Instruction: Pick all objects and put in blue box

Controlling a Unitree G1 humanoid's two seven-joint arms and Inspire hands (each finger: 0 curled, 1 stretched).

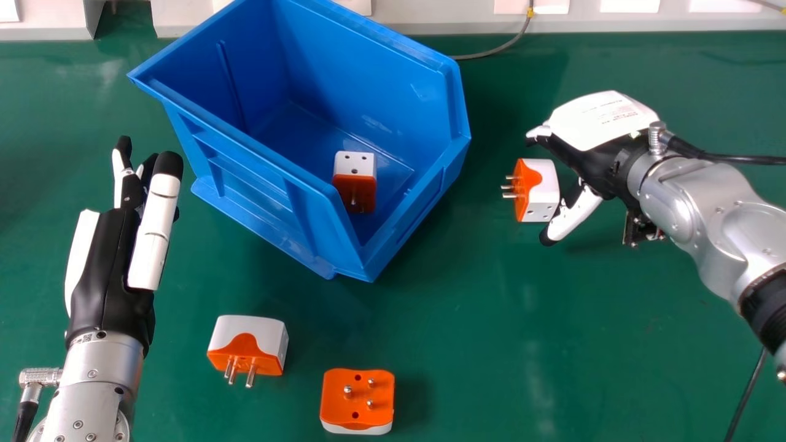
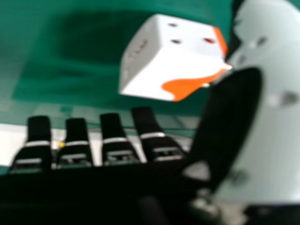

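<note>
Head view, downward — close-up, adapter (image 1: 544, 193) shared

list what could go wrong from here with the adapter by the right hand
The open right hand has its thumb right by the adapter, so closing off-centre might push it away or turn it.

The adapter's prongs stick out towards the blue box, so they could catch on the rim if it is carried in low.

Dropped from high, it might knock the adapter already inside.
</note>
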